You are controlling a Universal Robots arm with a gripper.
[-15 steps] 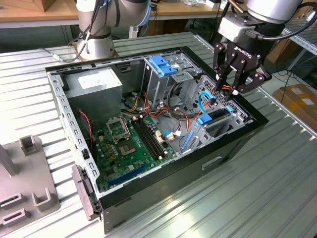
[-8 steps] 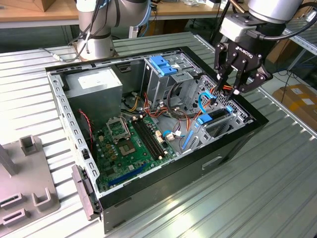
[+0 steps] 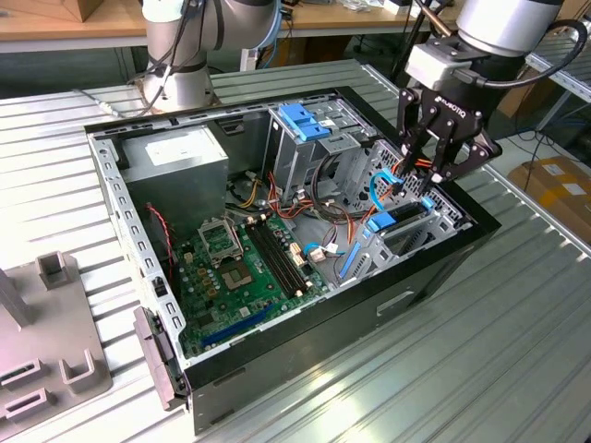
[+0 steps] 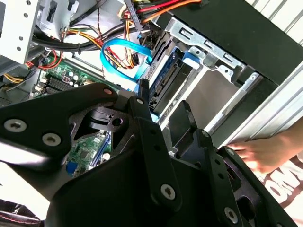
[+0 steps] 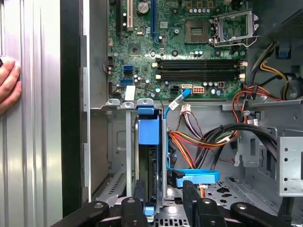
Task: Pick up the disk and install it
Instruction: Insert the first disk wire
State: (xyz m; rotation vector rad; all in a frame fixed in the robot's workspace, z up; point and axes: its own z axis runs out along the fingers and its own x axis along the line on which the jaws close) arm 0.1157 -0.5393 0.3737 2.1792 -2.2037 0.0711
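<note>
1. In the exterior view, the gripper [image 3: 423, 183] hangs over the open computer case [image 3: 305, 341], at about 3 o'clock of its interior.
2. Its fingers [image 5: 139, 189] are part open and grip nothing.
3. The disk [image 5: 152, 163] stands on edge in the drive bay [image 5: 118, 156] under the gripper, between the fingertips. Its blue carrier frame [image 5: 148, 130] faces the motherboard [image 3: 245, 268].
4. The motherboard lies at about 8 o'clock from the gripper.
5. A person's hand [image 5: 8, 87] rests on the ribbed table [image 3: 517, 369] outside the case wall.

Little print can be read surely. The white word ROBOTIQ stands on the black body of the hand [image 3: 420, 183]. The white label [image 3: 175, 148] on the grey power-supply box [image 3: 175, 175] carries tiny lines. In the second wrist view, big dark-red letters [image 4: 284, 187] are cut off.
</note>
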